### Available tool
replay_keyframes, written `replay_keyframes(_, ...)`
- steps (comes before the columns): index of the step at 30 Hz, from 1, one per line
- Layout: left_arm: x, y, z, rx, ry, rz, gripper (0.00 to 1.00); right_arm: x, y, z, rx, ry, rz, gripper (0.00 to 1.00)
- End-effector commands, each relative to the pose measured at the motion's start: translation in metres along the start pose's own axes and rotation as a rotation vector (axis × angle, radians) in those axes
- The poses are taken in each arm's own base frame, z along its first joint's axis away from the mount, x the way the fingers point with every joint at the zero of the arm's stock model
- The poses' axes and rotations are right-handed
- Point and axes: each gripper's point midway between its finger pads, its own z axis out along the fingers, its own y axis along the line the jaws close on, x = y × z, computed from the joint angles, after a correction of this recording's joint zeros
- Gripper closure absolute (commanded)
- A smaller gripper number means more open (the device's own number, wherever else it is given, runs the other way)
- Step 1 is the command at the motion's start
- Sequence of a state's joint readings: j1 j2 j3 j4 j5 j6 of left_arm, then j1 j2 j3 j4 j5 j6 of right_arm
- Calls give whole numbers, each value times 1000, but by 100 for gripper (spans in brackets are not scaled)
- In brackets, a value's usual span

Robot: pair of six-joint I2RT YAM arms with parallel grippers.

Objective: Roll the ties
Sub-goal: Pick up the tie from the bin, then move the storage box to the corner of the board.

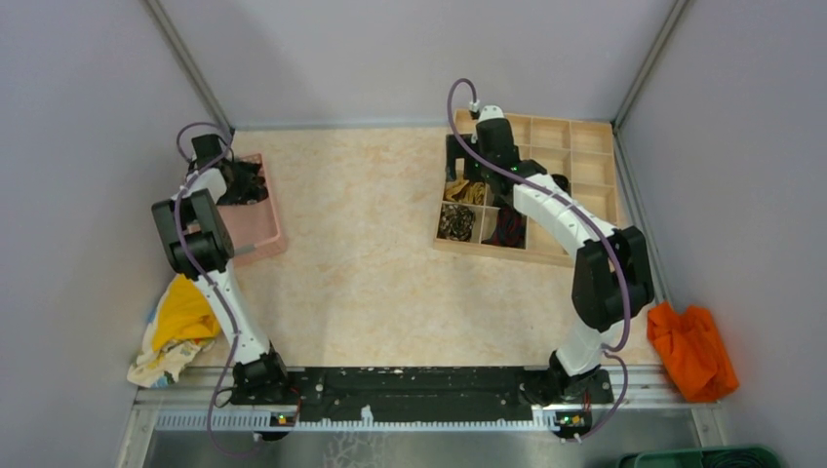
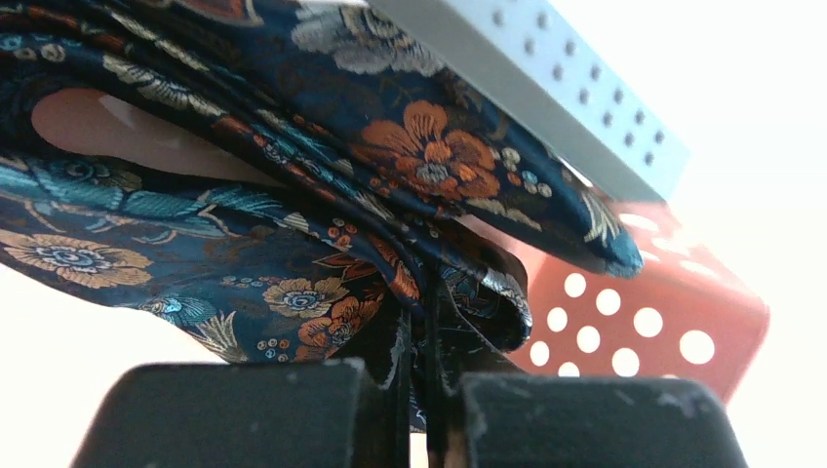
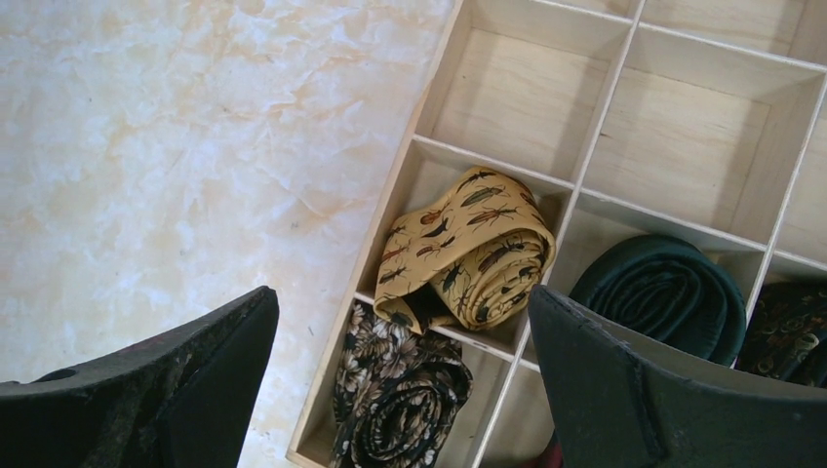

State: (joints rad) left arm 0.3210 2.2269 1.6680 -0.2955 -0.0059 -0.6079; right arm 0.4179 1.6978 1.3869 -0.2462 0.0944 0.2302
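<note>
left gripper: fingers pressed together, clamped on a fold of the navy floral tie
navy floral tie look: dark blue weave with orange, teal and cream flowers; bunched in loose overlapping folds, not coiled
navy floral tie place: over the far end of the pink basket, by the worktop's far-left corner; cannot tell whether it rests on the basket floor
grey bar: perforated, at the near end of the pink basket, clear of the tie
pink basket: shallow, walls punched with round holes, set along the left edge
right gripper: fingers wide apart, holding nothing, above the left side of the wooden box
wooden box: open grid of compartments at the far-right corner; far rows show bare wood
gold tie: yellow with dark insect print, rolled in a loose coil, in a left-column compartment
black-tan floral tie: coiled, in the compartment just nearward of the gold one
dark green tie: tight plain coil, in the compartment beside the gold one
red-black tie: dark coil beside the black-tan one, pattern too small to read
yellow cloth: crumpled, near-left corner
orange cloth: crumpled, past the right edge near the near-right corner
</note>
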Motion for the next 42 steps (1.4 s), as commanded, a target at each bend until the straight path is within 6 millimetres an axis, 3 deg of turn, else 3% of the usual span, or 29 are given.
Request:
replay_keyframes(1,76,23,2,1,213,5,100,-32,5,-20,-32,-114,34,1)
replay_keyframes(4,69,7,-24,64,144,14,100,-32,5,-27,-46,-144,54,1)
replay_keyframes(6,55,-14,-56,112,73,32,100,-31,7,-31,-66,-160,74,1)
replay_keyframes(9,37,-53,-119,165,-61,89,100,-30,7,-39,-79,-174,89,1)
replay_keyframes(12,31,-101,-205,254,-214,156,100,-35,7,-50,-83,-206,90,3)
replay_keyframes(17,59,-165,-340,526,-347,230,100,-23,-3,-56,-40,-183,86,7)
replay_keyframes(21,87,-191,-418,728,-312,271,100,25,-15,-46,21,-21,108,8)
replay_keyframes(24,121,-199,-455,881,-238,319,100,62,-10,-49,-15,68,143,9)
replay_keyframes(27,152,-204,-492,1048,-204,381,100,83,-8,-64,-47,68,173,9)
replay_keyframes(29,165,-209,-524,1206,-192,432,100,98,-11,-74,-43,92,178,9)
replay_keyframes(34,193,-208,-591,1526,-84,503,100,158,-20,-81,-5,243,224,10)
replay_keyframes(36,201,-206,-604,1597,-58,516,100,169,-21,-81,2,258,241,11)
replay_keyframes(42,246,-203,-605,1695,126,572,100,186,-39,-66,123,340,242,11)
